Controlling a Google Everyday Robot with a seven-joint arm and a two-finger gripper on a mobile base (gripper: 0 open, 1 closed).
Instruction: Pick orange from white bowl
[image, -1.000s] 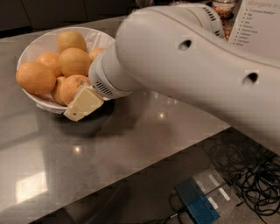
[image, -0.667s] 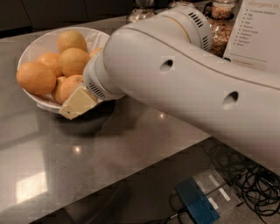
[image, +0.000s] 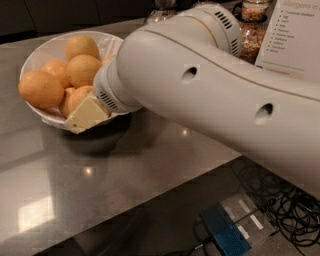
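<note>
Claw (image: 86, 114): its cream-coloured tip shows at the near edge of the white bowl (image: 36, 54), low at the rim and pressed close to one orange.
Claw state: I cannot tell if it is open or closed, or if it has hold of anything; the arm hides most of it.
Arm (image: 200, 95): thick and white, it comes from the right side and crosses in front of the right part of the bowl.
White bowl: wide and round, it stands on the far left part of the counter (image: 125, 165), with white paper inside.
Oranges (image: 82, 70): several are piled in the bowl, and a big one (image: 41, 89) lies at the left side.
Nearest orange (image: 79, 97): it lies at the near side of the pile, just beside the claw.
Counter: grey and shiny, with small light reflections.
Glass jars (image: 251, 31): they are at the far right behind the arm, with brown grainy content.
Paper sheet (image: 295, 32): it stands at the far right corner; it has a heading and a printed list, but I cannot read the words.
Blue box (image: 226, 234): it lies on the floor, near right.
Cables (image: 292, 212): black and tangled, on the floor to the right of the box.
</note>
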